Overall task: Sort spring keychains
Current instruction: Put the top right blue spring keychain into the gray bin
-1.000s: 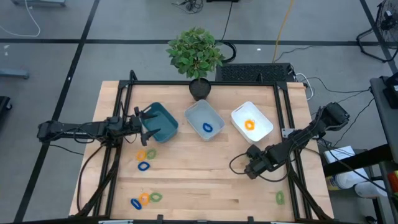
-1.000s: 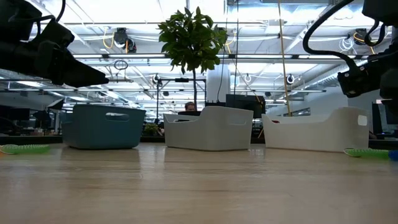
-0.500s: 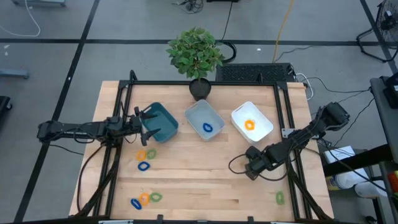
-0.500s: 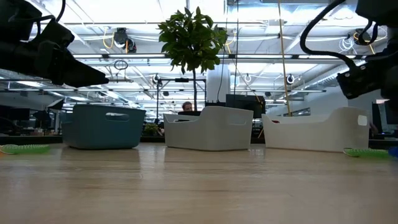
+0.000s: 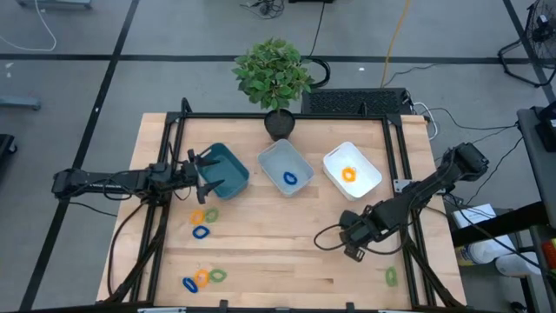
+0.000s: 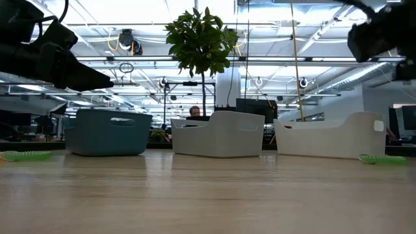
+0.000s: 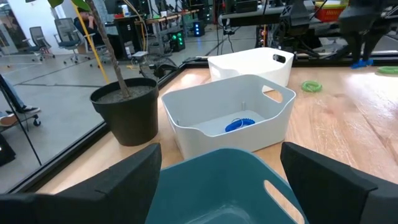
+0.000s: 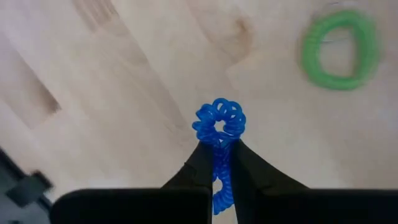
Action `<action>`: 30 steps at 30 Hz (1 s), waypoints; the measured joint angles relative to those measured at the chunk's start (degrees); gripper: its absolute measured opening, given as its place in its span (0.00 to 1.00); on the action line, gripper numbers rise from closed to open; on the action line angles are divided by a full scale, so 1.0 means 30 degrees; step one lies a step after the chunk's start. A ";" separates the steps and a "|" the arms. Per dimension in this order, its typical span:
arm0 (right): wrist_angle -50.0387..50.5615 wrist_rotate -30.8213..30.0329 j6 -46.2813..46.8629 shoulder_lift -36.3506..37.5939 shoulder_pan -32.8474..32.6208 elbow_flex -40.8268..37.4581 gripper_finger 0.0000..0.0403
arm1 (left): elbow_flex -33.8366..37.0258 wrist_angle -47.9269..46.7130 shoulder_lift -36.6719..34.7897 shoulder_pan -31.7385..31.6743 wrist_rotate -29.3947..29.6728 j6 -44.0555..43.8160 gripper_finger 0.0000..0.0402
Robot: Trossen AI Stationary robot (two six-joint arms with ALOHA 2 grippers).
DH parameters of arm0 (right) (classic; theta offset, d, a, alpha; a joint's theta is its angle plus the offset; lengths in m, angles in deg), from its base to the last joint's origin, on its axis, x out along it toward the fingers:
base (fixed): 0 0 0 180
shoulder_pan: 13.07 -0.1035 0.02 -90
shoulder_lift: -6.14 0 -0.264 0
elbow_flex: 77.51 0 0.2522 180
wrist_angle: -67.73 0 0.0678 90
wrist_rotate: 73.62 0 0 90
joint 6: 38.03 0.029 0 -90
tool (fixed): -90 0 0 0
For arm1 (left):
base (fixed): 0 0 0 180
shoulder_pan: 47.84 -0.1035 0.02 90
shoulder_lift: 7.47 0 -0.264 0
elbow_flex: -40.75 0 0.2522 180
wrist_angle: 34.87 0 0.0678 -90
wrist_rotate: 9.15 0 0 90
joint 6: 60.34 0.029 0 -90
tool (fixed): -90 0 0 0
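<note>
My right gripper [image 5: 351, 247] hangs over the table's right half, shut on a blue spring keychain [image 8: 220, 121]. A green keychain [image 8: 339, 40] lies flat on the wood below it, seen too in the high view as the green keychain [image 5: 391, 276]. My left gripper [image 5: 204, 174] waits open over the teal bin [image 5: 224, 170]. The grey-blue bin [image 5: 280, 158] holds a blue keychain [image 5: 290, 179]; the white bin [image 5: 363, 183] holds an orange keychain [image 5: 348, 174]. Two small clusters of orange, green and blue keychains [image 5: 201, 222] [image 5: 203, 278] lie on the left half. My right gripper pinches the blue keychain between its two fingertips [image 8: 202, 163], coming from above and pointing down. The fingers close on a squeezed stretch of coil [image 8: 219, 149], and the rest sticks out past the tips as a small round loop [image 8: 220, 118]. It is lifted clear of the table.
A potted plant [image 5: 274, 78] stands at the far edge behind the three bins. A black frame rail [image 5: 287, 116] runs around the table top. Bare wood [image 5: 278, 235] lies between the bins and the near edge. A person [image 6: 195, 112] shows in the room beyond.
My right gripper has risen from near the table and drifted slightly toward the near edge, having closed. The blue keychain, which lay low at the table's right side, has come up off the wood with it. The left arm has kept still.
</note>
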 joint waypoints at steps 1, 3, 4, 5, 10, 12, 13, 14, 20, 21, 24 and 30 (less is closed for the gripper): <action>0.0463 -0.0053 -0.0254 -0.0013 0.0007 0.0384 0.03 | 0.0001 0.0000 -0.0002 0.0001 0.0000 0.0000 0.83; 0.1340 -0.0210 -0.0633 -0.0013 0.0018 0.1162 0.03 | -0.0004 -0.0008 -0.0002 0.0000 0.0000 0.0000 0.84; 0.1787 -0.0224 -0.0810 -0.0022 0.0060 0.1533 0.03 | -0.0004 -0.0007 0.0004 0.0001 0.0000 0.0000 0.83; 0.2339 -0.0214 -0.1032 -0.0104 0.0126 0.1944 0.03 | -0.0005 0.0007 -0.0002 0.0007 0.0000 0.0000 0.84; 0.4958 -0.0264 -0.2418 -0.0637 0.0138 0.4071 0.03 | -0.0003 -0.0007 0.0001 0.0006 0.0000 0.0000 0.83; 0.5633 -0.0356 -0.2890 -0.0943 0.0138 0.4793 0.03 | -0.0005 0.0000 -0.0002 0.0007 0.0000 0.0000 0.84; 0.5879 -0.0366 -0.3126 -0.1147 0.0138 0.5145 0.03 | -0.0005 -0.0007 -0.0002 0.0000 0.0000 0.0000 0.84; 0.6057 -0.0366 -0.3334 -0.1327 0.0138 0.5472 0.03 | 0.0002 -0.0007 0.0001 0.0003 0.0000 0.0000 0.83; 0.6391 -0.0342 -0.4627 -0.2340 0.0102 0.6918 0.03 | -0.0003 -0.0007 -0.0002 0.0004 0.0000 0.0000 0.84; 0.6402 -0.0337 -0.4826 -0.2548 0.0100 0.7142 0.03 | 0.0000 0.0000 0.0005 0.0002 0.0000 0.0000 0.83; 0.6543 -0.0297 -0.5489 -0.3362 0.0095 0.7952 0.03 | -0.0005 -0.0007 -0.0002 0.0000 0.0000 0.0000 0.83; 0.6771 -0.0279 -0.7268 -0.5486 0.0095 1.0238 0.03 | -0.0003 0.0000 -0.0002 0.0007 0.0000 0.0000 0.84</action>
